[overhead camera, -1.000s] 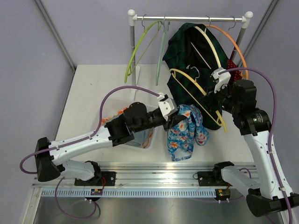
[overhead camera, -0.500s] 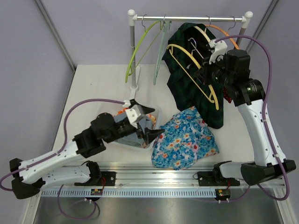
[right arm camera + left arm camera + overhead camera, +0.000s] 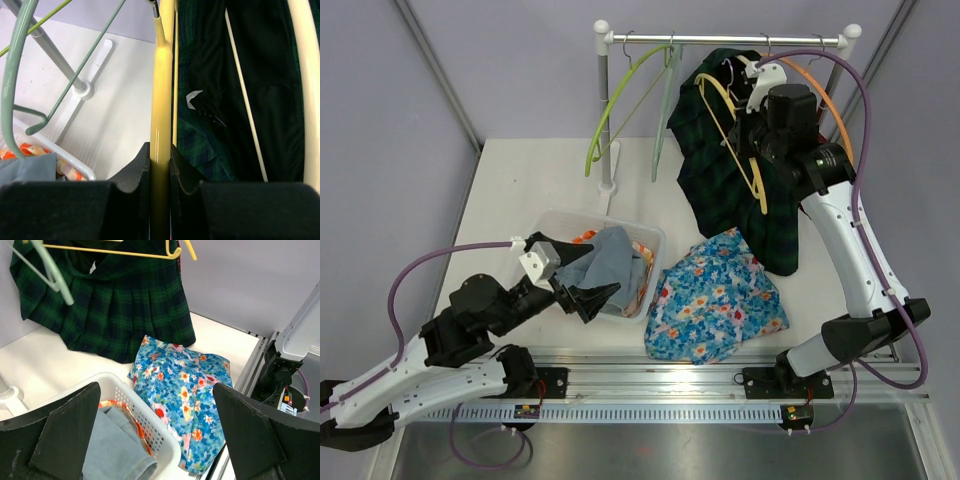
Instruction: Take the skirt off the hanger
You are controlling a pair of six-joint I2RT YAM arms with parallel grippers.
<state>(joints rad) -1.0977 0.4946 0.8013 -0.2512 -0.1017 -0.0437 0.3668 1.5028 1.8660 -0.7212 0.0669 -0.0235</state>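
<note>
Left tool point(image 3: 585, 272): I see it wide open, both fingers point(image 3: 65, 440) spread with nothing between them, hovering over the basket point(image 3: 560, 214).
Right tool point(image 3: 750, 150): closed on the yellow hanger point(image 3: 732, 125), well behind and to the right of the basket; my wrist camera shows the hanger's arm pinched tight between the two pads point(image 3: 132, 175).
Floral skirt point(image 3: 718, 297): off the hanger, lying spread out on the surface point(image 3: 520, 180) just right of the basket (blue, with orange and white flowers).
Basket: white perforated plastic, sitting flat on the surface.
Basket contents: a folded grey-blue garment point(image 3: 610, 260) on top towards the right, and an orange patterned cloth point(image 3: 582, 238) peeking out beneath it at the back wall.
Yellow hanger: bare, I see no cloth on it.
Plaid skirt point(image 3: 730, 200): dark green, hanging behind and right of the basket, its hem just behind the floral skirt.
Rack point(image 3: 720, 41): stands behind the basket, with green hangers point(image 3: 620, 95) on its rail.
</note>
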